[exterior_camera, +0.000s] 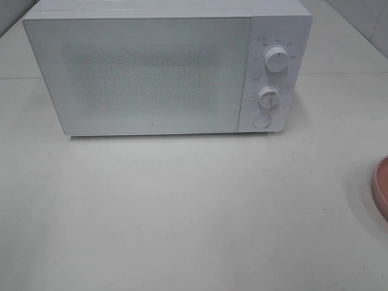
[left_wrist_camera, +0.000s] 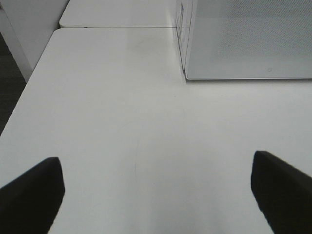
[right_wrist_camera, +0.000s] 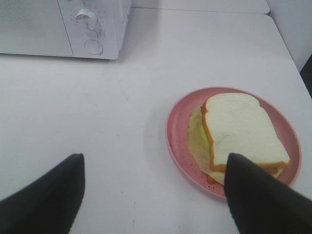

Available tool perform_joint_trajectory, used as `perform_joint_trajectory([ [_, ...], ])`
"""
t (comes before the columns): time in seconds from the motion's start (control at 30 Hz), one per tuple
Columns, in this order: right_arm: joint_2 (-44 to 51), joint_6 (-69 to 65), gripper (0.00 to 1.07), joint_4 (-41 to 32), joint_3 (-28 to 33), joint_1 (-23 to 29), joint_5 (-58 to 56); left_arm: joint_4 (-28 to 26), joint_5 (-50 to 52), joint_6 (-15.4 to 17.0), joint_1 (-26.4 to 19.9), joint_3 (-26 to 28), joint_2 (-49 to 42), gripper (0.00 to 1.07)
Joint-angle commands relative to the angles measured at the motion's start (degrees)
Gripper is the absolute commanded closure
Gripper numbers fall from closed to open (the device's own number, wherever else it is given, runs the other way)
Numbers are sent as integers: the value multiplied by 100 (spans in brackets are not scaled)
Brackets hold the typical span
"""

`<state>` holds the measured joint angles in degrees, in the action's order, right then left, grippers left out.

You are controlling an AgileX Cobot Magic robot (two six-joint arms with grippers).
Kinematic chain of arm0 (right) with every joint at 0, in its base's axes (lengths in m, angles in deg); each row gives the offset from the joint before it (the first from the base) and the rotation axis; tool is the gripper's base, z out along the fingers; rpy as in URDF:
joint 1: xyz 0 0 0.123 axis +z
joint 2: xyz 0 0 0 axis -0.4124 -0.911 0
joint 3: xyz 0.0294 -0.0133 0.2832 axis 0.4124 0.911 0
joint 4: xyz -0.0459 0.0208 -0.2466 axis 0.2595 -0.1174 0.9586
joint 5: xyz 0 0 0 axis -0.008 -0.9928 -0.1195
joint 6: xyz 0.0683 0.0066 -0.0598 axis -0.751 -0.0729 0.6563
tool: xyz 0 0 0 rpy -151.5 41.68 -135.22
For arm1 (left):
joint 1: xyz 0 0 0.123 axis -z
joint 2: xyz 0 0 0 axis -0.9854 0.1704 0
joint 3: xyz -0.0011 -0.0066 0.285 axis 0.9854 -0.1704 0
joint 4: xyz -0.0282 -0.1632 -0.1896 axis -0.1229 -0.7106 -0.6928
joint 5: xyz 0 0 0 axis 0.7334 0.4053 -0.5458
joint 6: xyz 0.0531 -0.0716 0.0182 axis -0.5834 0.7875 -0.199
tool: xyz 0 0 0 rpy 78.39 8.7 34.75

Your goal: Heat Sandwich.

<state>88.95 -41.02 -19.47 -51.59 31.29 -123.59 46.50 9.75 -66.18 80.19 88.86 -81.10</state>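
Observation:
The sandwich (right_wrist_camera: 242, 130), white bread over pale green and orange layers, lies on a round pink plate (right_wrist_camera: 178, 122) in the right wrist view. My right gripper (right_wrist_camera: 156, 195) hovers open above the table beside the plate, one dark finger (right_wrist_camera: 263, 200) overlapping the sandwich's near corner. The white microwave (exterior_camera: 151, 66) stands at the back of the table with its door closed. In the high view only the plate's rim (exterior_camera: 382, 185) shows at the right edge. My left gripper (left_wrist_camera: 156, 195) is open over bare table, left of the microwave's front corner (left_wrist_camera: 187, 73).
Two knobs (exterior_camera: 277, 60) and a round button (exterior_camera: 261, 120) sit on the microwave's right panel. The white table (exterior_camera: 182, 212) stretches in front of it. A seam between table tops runs behind the microwave.

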Motion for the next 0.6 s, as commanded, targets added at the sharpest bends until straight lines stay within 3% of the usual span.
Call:
perform_joint_trajectory([
  [0.03, 155, 63, 31, -11, -17, -34, 23, -6, 46, 0, 6, -17, -155, 9],
  [0.6, 149, 57, 31, -11, -17, -34, 23, -6, 46, 0, 6, -17, -155, 9],
])
